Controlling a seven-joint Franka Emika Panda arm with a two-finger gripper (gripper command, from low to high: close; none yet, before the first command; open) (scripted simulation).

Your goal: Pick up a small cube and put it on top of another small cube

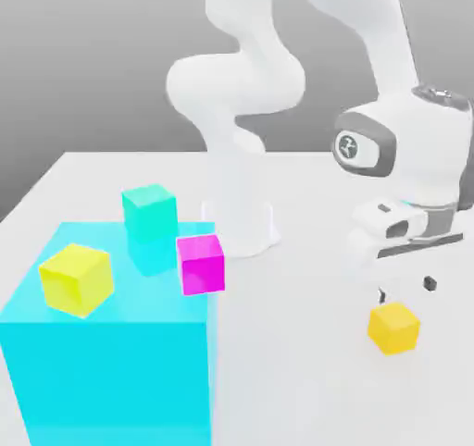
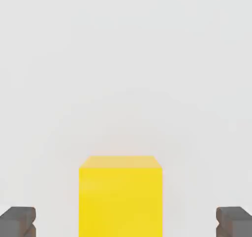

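Note:
The small golden cube (image 1: pixel 393 327) rests on the white table toward the exterior view's right. My gripper (image 1: pixel 405 289) hovers just above it, open, with one dark fingertip (image 1: pixel 381 294) on each side and clear of the cube. In the hand view the cube (image 2: pixel 120 196) sits centred between the two fingertips (image 2: pixel 17 221), and my gripper (image 2: pixel 126 222) holds nothing.
A large cyan block (image 1: pixel 106 361) fills the exterior view's lower left, with a bigger lemon-yellow cube (image 1: pixel 77 278) on it. A teal cube (image 1: pixel 150 211) stands behind it and a magenta cube (image 1: pixel 201 263) at its right edge. The arm's base (image 1: pixel 243 227) stands beyond them.

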